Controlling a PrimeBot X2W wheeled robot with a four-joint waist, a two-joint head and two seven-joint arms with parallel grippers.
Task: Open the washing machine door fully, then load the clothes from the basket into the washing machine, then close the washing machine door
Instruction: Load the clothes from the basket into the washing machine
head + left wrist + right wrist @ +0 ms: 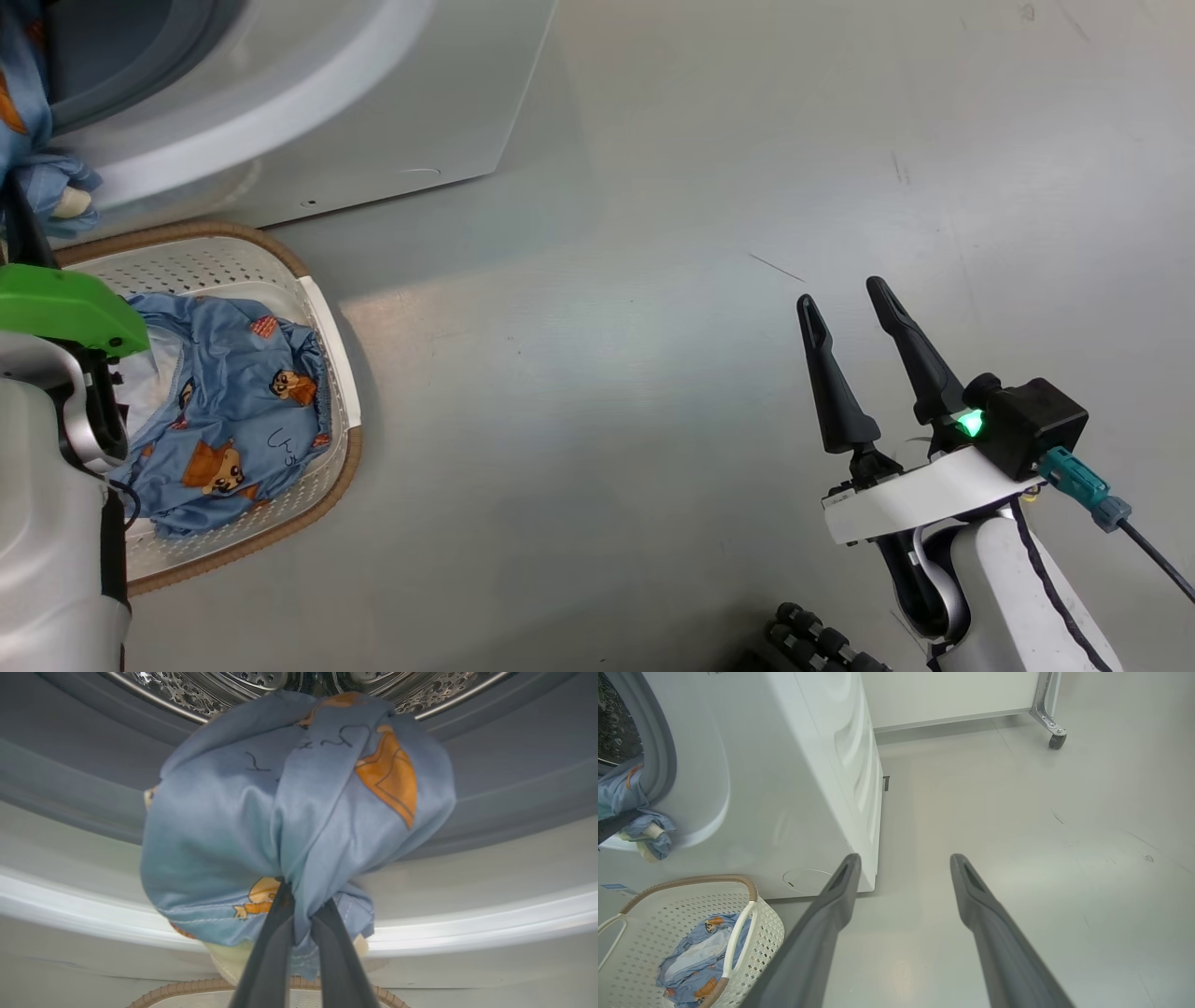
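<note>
My left gripper point(303, 893) is shut on a bunch of the clothes point(280, 812), light blue fabric with orange figures. It hangs at the mouth of the washing machine point(327, 121), in front of the grey gasket point(70, 765) and below the steel drum point(187, 686). The same bunch shows at the opening's lower edge point(626, 793). More clothes point(233, 401) lie in the basket point(327, 308) on the floor before the machine. My right gripper point(842, 293) stands open over bare floor, well to the right, holding nothing. The washing machine door is out of view.
My left forearm with its green cap point(65, 308) hangs over the basket's left side. Grey floor point(653, 187) stretches right of the machine. A white unit on a metal leg with a caster point(1057, 739) stands behind. A black ribbed part point(822, 644) sits by my right arm.
</note>
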